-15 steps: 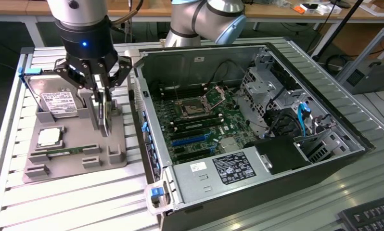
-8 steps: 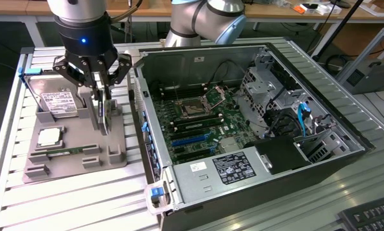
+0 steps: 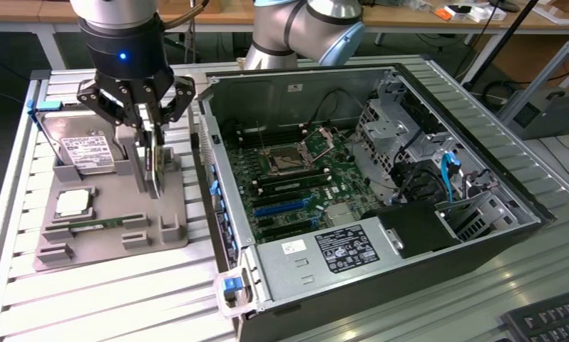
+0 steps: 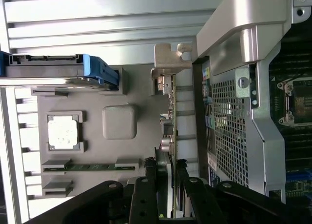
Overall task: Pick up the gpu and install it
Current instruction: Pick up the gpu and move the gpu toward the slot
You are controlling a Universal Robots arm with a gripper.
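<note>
Over the gray parts tray point(image 3: 170, 239) at the exterior view's left, your gripper point(image 3: 147, 139) is hanging straight down and pinching the gpu point(image 3: 155, 171) between its fingers. The card is standing on edge, upright, with its lower edge down near the tray; whether it is touching the tray or hanging just clear of it, you cannot tell. Beside it, the hard drive point(image 3: 83, 151) is leaning in its slot, the CPU point(image 3: 73, 204) is lying flat in its own recess, and the memory stick point(image 3: 90, 226) is standing on its long edge in its slot. The open computer case point(image 3: 294, 285) is lying on its side just beside the tray, its motherboard point(image 3: 304, 178) facing up.

From the wrist, you are looking along the gpu point(image 4: 169, 121) edge-on, its metal bracket point(image 4: 170, 58) at the far end, while the gripper point(image 4: 168, 182) is clamping the near end between the tray point(image 4: 141, 102) and the case wall point(image 4: 229, 112).
</note>
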